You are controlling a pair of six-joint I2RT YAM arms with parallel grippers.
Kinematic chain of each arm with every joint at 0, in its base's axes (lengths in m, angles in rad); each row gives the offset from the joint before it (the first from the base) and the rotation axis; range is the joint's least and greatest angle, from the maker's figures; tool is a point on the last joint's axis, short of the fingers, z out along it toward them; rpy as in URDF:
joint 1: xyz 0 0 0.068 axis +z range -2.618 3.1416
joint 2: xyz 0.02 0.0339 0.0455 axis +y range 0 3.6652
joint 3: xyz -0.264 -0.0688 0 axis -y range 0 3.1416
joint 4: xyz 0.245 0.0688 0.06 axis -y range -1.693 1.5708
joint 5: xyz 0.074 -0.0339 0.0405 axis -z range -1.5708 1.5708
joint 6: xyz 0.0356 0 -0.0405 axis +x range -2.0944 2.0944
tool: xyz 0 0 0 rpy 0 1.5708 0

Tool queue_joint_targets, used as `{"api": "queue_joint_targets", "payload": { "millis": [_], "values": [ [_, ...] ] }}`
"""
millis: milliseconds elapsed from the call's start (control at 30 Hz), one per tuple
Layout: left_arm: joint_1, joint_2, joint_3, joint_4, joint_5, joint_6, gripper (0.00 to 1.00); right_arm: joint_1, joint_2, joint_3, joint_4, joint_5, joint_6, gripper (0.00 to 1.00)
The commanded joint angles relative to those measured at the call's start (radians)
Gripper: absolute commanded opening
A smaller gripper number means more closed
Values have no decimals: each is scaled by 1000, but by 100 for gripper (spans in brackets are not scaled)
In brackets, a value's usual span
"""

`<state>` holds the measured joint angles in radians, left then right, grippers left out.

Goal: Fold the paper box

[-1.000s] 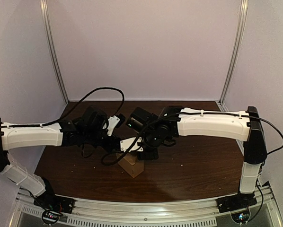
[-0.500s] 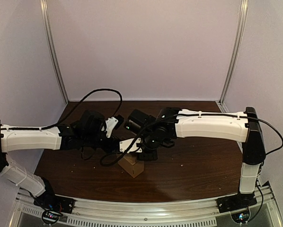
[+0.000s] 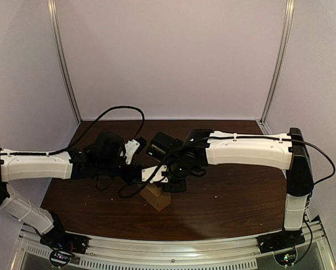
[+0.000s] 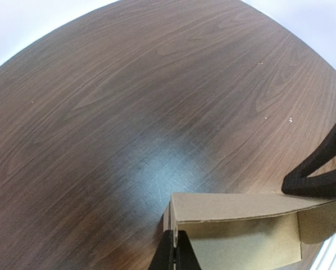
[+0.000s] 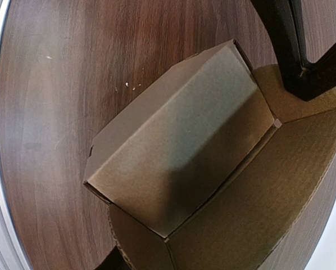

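1. The left arm (image 3: 36, 166) reaches in from the left, low over the dark wooden table (image 3: 230, 197). A black cable (image 3: 109, 109) loops above its wrist.
2. The left gripper (image 4: 175, 244) has its two dark fingers pressed close together on the left end wall of the box (image 4: 235, 228), with the cardboard edge nipped between them.
3. The box is brown cardboard and stands on the table near the middle, under both wrists. The left wrist view shows its inside, and a rounded flap (image 4: 321, 220) sticks out at its right end.
4. The right wrist view shows a plain outer wall of the box, with a broad curved panel spreading out beside it.
5. The right gripper (image 3: 176, 180) hangs over the right end of the box. One of its fingers (image 4: 319, 169) shows just above the rounded flap. I cannot tell whether its jaws are spread or closed.
6. The right arm (image 3: 249, 149) stretches in from the right, with its white link nearly level.
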<state>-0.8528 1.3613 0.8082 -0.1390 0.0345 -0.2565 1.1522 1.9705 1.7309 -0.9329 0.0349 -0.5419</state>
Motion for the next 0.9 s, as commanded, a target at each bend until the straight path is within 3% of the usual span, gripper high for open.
{"api": "queue_joint_targets", "payload": {
  "millis": [0, 400, 867],
  "values": [
    [-4, 17, -73, -21, 27, 5, 0, 5, 18, 27, -1, 33, 23, 41],
    [-3, -26, -200, 149, 35, 13, 0, 35, 7, 16, 17, 162, 6, 40],
    [-2, -28, -294, 280, 41, -1, 0, 57, 19, 15, 32, 203, 1, 38]
  ]
}}
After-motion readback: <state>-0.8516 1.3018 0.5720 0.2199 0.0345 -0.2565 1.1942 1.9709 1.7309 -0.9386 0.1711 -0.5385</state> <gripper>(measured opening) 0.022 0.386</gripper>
